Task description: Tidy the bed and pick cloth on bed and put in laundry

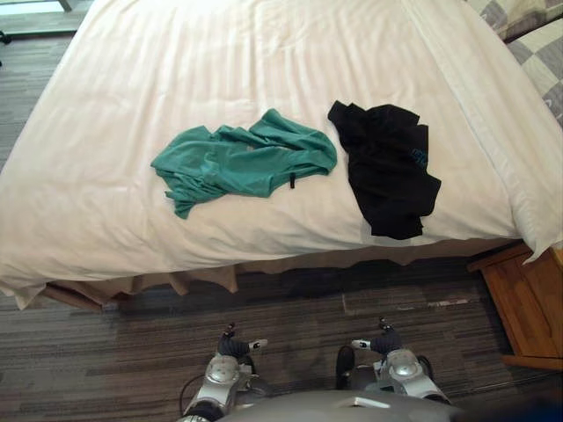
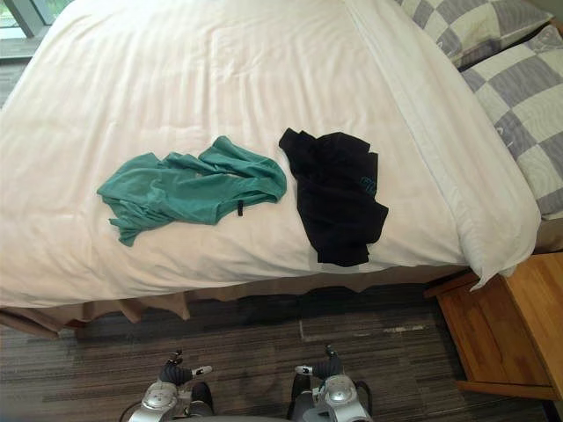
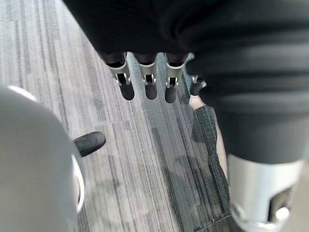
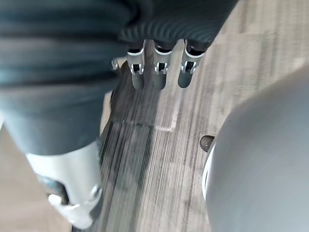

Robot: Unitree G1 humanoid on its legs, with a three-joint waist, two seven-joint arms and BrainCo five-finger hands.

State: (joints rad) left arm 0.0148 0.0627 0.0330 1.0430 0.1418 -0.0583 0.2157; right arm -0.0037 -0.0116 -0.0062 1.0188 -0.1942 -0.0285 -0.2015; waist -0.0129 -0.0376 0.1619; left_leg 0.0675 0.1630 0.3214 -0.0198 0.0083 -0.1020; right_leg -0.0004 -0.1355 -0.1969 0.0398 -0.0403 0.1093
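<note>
Crumpled on the white bed (image 1: 176, 70) near its closest edge: a teal garment (image 1: 242, 161), with a black garment (image 1: 387, 167) just beside it on the right. Down over the grey striped floor (image 3: 145, 159): left hand (image 3: 145, 82) and right hand (image 4: 159, 72), fingers straight and relaxed, holding nothing.

No readable text; small teal print (image 1: 417, 158) on black cloth (image 1: 387, 176), too small to make out

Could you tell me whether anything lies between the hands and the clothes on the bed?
Nothing visible does: the green garment and black garment lie uncovered near the bed edge; left hand and right hand hang over floor.
</note>
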